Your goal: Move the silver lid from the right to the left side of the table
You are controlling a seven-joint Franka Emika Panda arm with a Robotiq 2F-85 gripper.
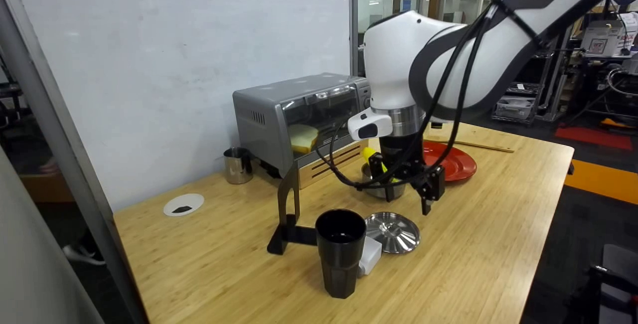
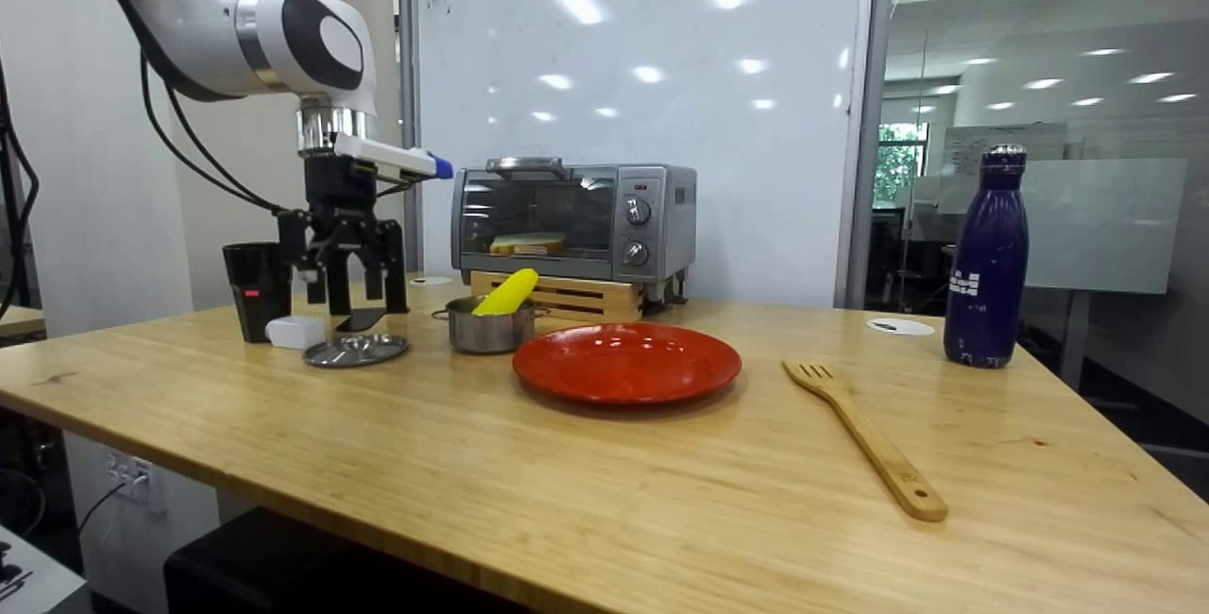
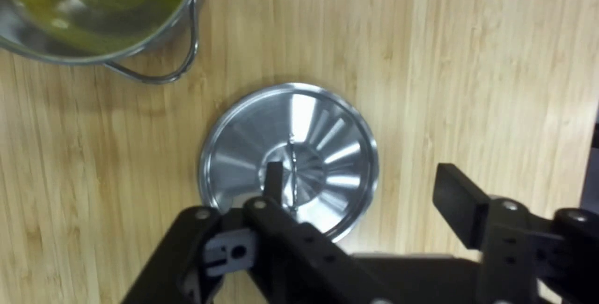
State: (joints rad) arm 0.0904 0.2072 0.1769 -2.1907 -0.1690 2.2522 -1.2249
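The silver lid (image 1: 393,232) lies flat on the wooden table (image 1: 463,254), beside a white block and close to the black cup. It also shows in the other exterior view (image 2: 355,350) and in the wrist view (image 3: 337,154), with a thin wire handle across its middle. My gripper (image 3: 360,175) is open and empty above the table. In the wrist view one finger overlaps the lid's centre and the other is over bare wood right of it. In both exterior views the gripper (image 1: 407,204) (image 2: 366,302) hangs above table height, apart from the lid.
A small metal pot (image 2: 491,332) with yellow fruit stands near the lid. Around are a red plate (image 2: 628,364), black cup (image 1: 340,249), white block (image 1: 370,255), black stand (image 1: 289,234), toaster oven (image 2: 567,222), metal pitcher (image 1: 238,167), wooden fork (image 2: 869,434) and blue bottle (image 2: 987,264).
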